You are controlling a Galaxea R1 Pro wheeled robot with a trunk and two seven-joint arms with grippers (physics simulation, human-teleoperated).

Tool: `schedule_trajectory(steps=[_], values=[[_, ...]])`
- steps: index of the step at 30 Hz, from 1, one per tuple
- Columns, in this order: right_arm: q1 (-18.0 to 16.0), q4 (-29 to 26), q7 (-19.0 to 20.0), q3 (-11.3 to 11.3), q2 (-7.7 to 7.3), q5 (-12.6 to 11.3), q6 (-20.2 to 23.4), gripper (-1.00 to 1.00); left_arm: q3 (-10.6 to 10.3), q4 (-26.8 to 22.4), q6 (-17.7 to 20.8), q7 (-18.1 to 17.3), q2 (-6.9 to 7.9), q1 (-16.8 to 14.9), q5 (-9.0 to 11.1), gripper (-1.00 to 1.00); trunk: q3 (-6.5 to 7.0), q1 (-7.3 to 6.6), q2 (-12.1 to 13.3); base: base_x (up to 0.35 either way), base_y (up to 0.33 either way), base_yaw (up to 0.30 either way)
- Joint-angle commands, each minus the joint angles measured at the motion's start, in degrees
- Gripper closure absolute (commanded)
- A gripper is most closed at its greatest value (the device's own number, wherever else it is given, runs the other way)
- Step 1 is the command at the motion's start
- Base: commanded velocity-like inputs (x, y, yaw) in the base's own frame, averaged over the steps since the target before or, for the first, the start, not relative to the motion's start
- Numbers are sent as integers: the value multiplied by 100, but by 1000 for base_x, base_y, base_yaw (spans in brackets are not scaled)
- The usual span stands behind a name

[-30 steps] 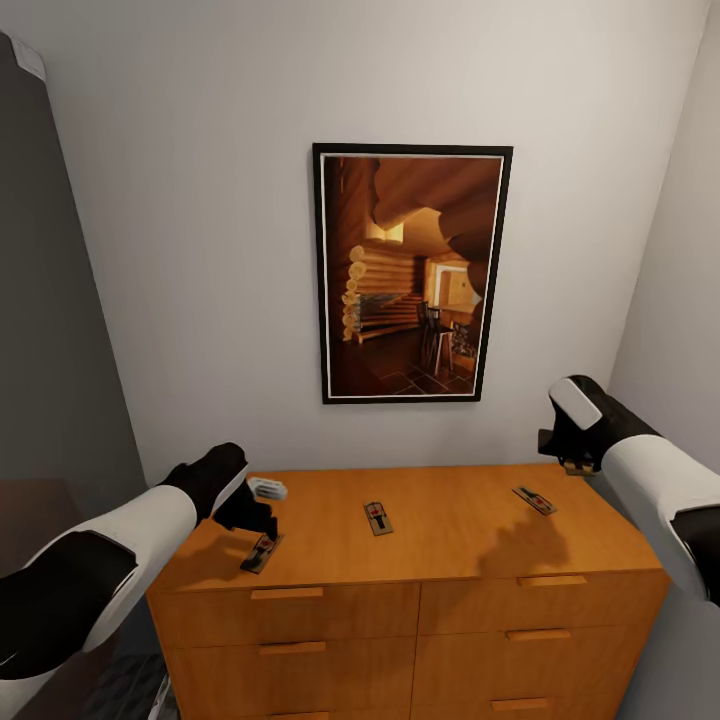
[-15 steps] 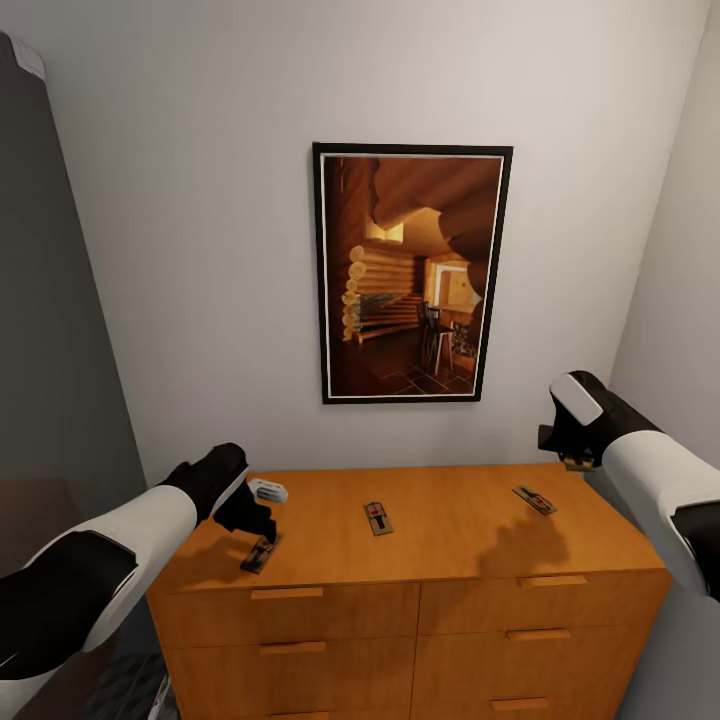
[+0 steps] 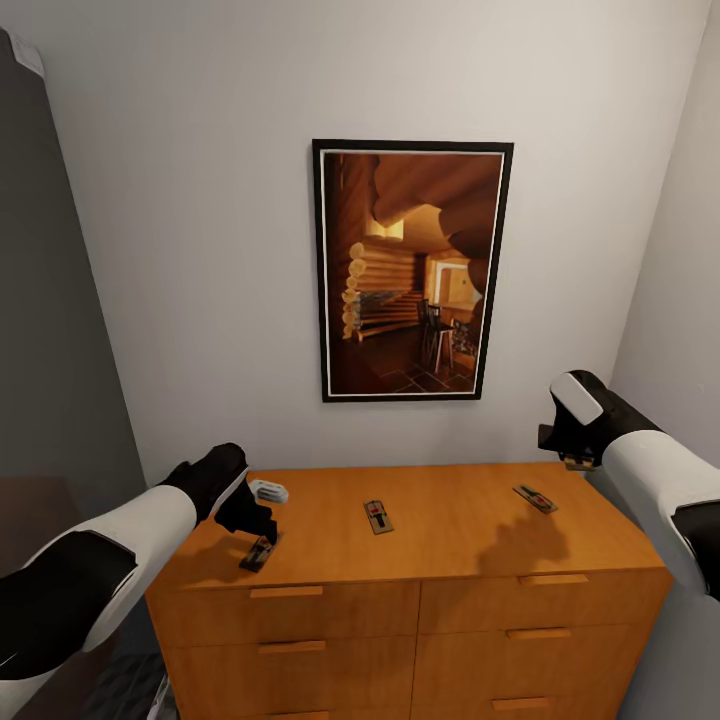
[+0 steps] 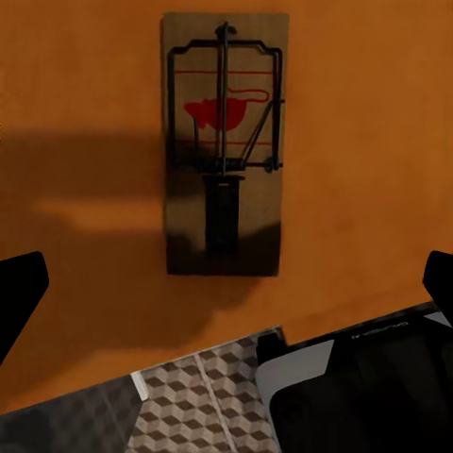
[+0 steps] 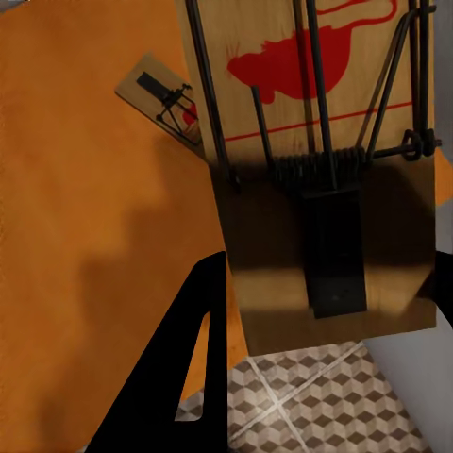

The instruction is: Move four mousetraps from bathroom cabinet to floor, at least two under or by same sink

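The orange-brown cabinet (image 3: 450,540) stands against the wall. On its top lie a dark mousetrap (image 3: 259,553) near the left front edge, one in the middle (image 3: 377,516) and one at the right (image 3: 534,499). My left gripper (image 3: 250,522) hovers just above the left front trap (image 4: 225,142), open, its fingertips (image 4: 21,291) spread wide on either side. My right gripper (image 3: 575,458) is raised above the cabinet's right end, shut on a wooden mousetrap (image 5: 311,170). Below it the cabinet's right trap (image 5: 165,102) lies flat.
A framed picture (image 3: 412,270) hangs on the wall behind the cabinet. The side wall (image 3: 680,300) is close to my right arm, and a dark grey panel (image 3: 50,350) stands on the left. Cube-pattern floor tiles (image 5: 311,406) show past the cabinet's edge.
The head view has shifted very slightly. Both grippers and the mousetraps stay where they were.
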Motion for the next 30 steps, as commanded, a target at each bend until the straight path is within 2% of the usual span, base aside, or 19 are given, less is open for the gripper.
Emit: schedule_trajectory(steps=[1,7,17,28,30], values=[[-8,-7,-50,43,-6,-70,23,100,-34,-11,21,-29,5,-4,-1,-100,-10,2,-8,0,0,0],[-18,-4,-51,43,-7,-70,23,100,-38,-11,21,-32,9,-4,-8,-100,-10,2,-8,0,0,0],[-38,-3,-53,43,-7,-70,23,100,-39,-11,21,-33,10,-4,-9,-100,-190,221,-409,0,0,0],[-40,-2,-51,45,-31,-70,23,100,-43,-5,21,-33,10,-4,-30,-100,-190,221,-409,0,0,0],[-40,-2,-49,44,-61,-70,23,100,-42,-3,21,-33,10,-4,-75,-100,-226,265,-489,0,0,0]])
